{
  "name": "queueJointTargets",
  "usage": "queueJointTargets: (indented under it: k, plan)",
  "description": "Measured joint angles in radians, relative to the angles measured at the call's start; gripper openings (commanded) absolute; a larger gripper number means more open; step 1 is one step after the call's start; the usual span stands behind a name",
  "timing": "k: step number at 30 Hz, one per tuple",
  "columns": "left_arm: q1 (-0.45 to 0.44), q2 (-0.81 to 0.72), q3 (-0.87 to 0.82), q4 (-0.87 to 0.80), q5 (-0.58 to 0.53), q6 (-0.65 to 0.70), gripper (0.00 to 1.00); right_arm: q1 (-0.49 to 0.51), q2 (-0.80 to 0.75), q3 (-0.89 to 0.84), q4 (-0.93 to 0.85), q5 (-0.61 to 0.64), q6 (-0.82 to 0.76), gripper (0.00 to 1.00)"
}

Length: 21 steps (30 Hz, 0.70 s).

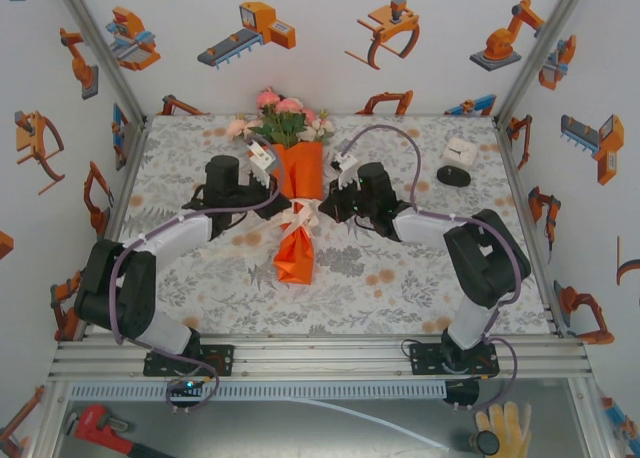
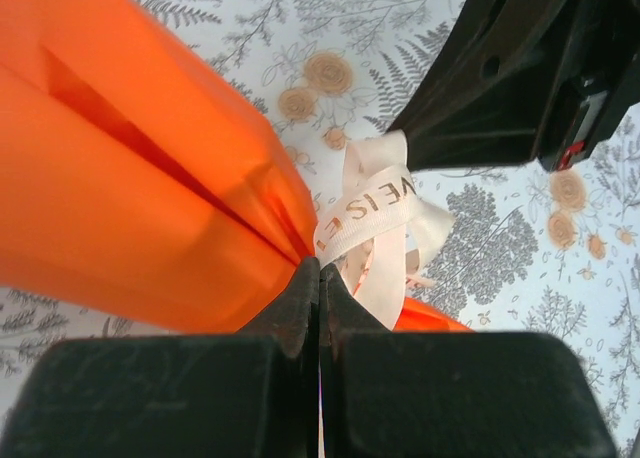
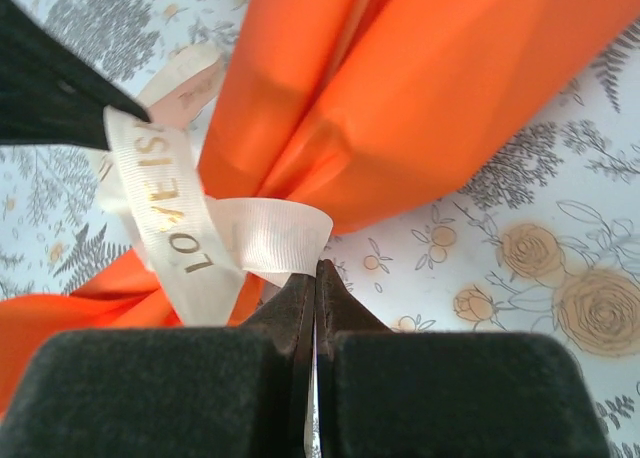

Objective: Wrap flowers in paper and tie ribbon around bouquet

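The bouquet point(image 1: 298, 213) lies along the middle of the table. Its orange paper point(image 1: 296, 253) forms a cone, with the pink and cream flowers point(image 1: 285, 118) and green leaves at the far, wide end. The cream ribbon point(image 1: 300, 218) is wound around the waist. My left gripper point(image 1: 278, 196) is at the waist's left side and my right gripper point(image 1: 325, 206) at its right. In the left wrist view the left gripper point(image 2: 320, 266) is shut, and the printed ribbon point(image 2: 365, 213) runs into its tips beside the paper point(image 2: 130, 178). In the right wrist view the right gripper point(image 3: 316, 270) is shut on a ribbon point(image 3: 270, 233) loop.
A small white box point(image 1: 461, 152) and a black disc point(image 1: 453, 175) sit at the back right of the floral tablecloth point(image 1: 400, 278). Printed walls close in the left, right and back. A red wrench point(image 1: 95, 423) and a glove point(image 1: 505, 423) lie below the front rail.
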Motion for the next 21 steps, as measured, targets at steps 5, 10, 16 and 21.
queueJointTargets:
  k: [5, 10, 16, 21]
  plan:
    - [0.004, -0.002, -0.040, -0.013, -0.031, 0.002, 0.14, -0.008, 0.024, -0.002, 0.030, 0.027, 0.099, 0.00]
    - [0.005, -0.002, -0.054, -0.022, -0.047, 0.000, 0.29, -0.008, 0.065, -0.002, 0.066, 0.026, 0.230, 0.00]
    - [0.009, -0.065, -0.100, -0.010, -0.064, -0.012, 0.39, -0.008, 0.080, -0.002, 0.097, 0.026, 0.310, 0.00]
    - [0.035, -0.243, -0.195, 0.009, -0.101, -0.069, 0.43, -0.008, 0.080, -0.002, 0.099, 0.030, 0.321, 0.00]
